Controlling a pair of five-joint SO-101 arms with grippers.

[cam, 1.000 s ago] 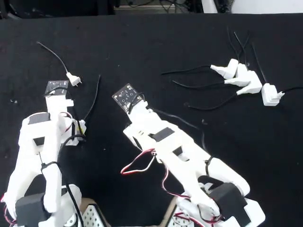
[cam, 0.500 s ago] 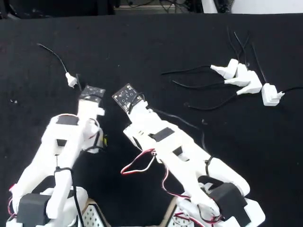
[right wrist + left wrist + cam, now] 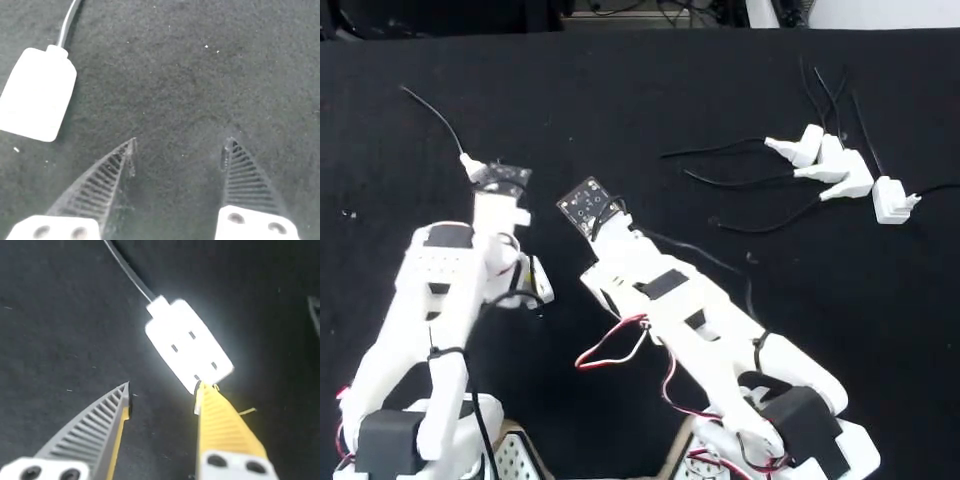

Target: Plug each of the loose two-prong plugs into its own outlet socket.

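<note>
A white socket block with slot pairs and a black cord lies on the black table just ahead of my left gripper. That gripper is open, and its yellow finger touches the block's near end. From above, this small white piece sits at the tip of the left gripper. My right gripper is open over bare cloth, with a white corded block off to one side. From above, the right gripper sits mid-table. Four white plugs, each in a socket, lie far right.
Black cords trail left from the plug cluster across the table's right half. Another cord runs from the left piece toward the far left corner. The black cloth between the two arms and the right-hand cluster is open room.
My left arm swung right toward the table's middle, then back a little and forward to the small white piece, which shifted slightly. The right arm has stayed still.
</note>
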